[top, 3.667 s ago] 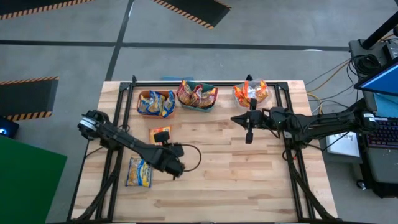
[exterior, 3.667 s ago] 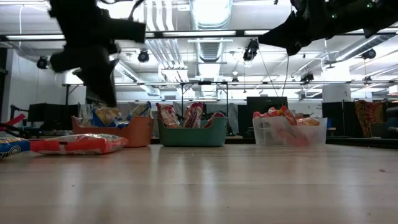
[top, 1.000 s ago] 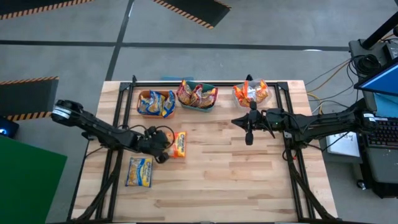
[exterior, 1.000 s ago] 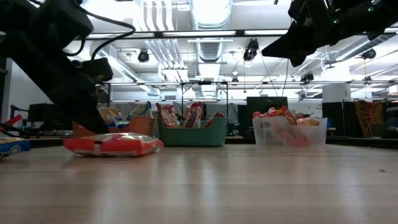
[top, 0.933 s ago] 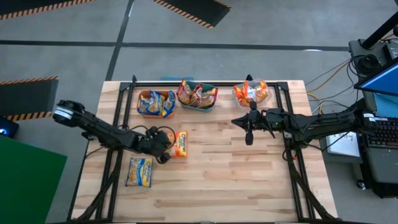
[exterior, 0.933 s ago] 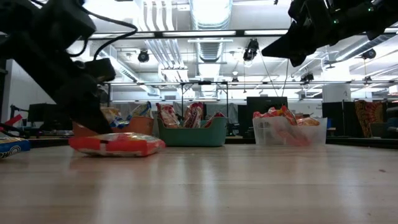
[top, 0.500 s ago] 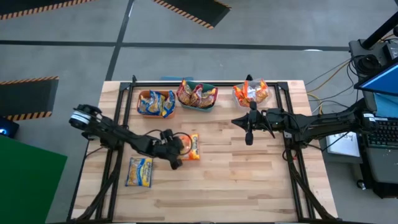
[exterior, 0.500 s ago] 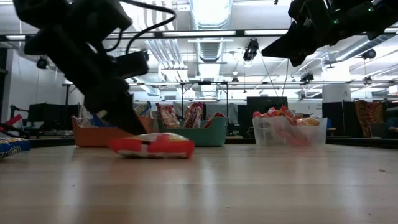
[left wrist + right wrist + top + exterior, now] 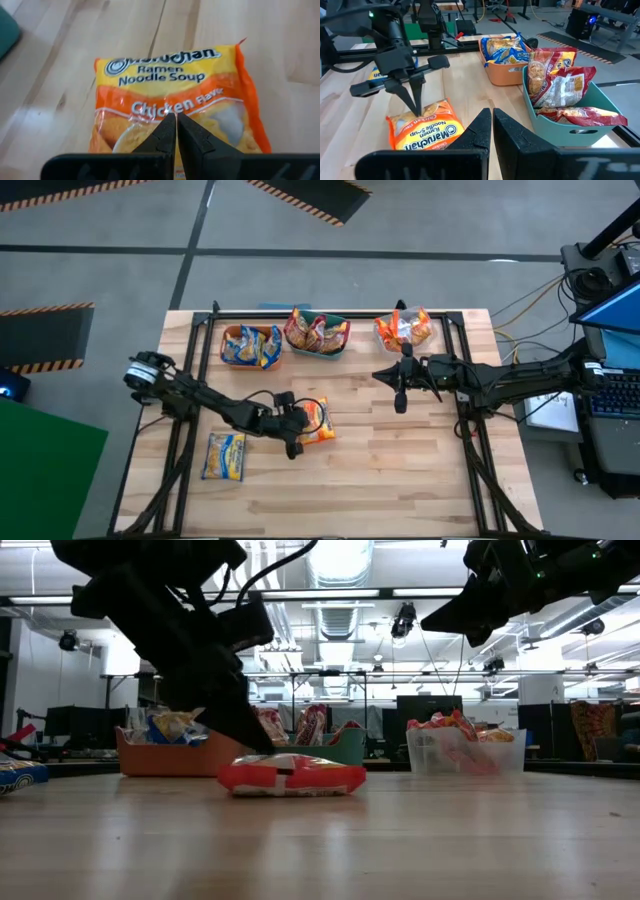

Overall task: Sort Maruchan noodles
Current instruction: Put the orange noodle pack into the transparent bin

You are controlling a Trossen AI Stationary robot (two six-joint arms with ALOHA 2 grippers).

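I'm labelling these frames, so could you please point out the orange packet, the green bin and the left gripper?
Orange packet [image 9: 175,95], left wrist view, printed front.
Green bin [image 9: 570,132], right wrist view, front wall.
Left gripper [image 9: 415,102], right wrist view, shut fingertips on the packet.

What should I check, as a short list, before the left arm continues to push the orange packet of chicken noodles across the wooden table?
1. Left gripper shut, its tips pressed on the orange glossy plastic chicken noodle packet: ok.
2. Packet lies flat on the wooden table: ok.
3. Right gripper shut and raised above the table, away from the packet: ok.
4. Clear plastic bin, already holding orange packets, has free table between it and the packet: ok.
5. Room left in the clear bin: cannot tell.
6. Blue-and-yellow packet lies apart near the left edge, out of the path: ok.
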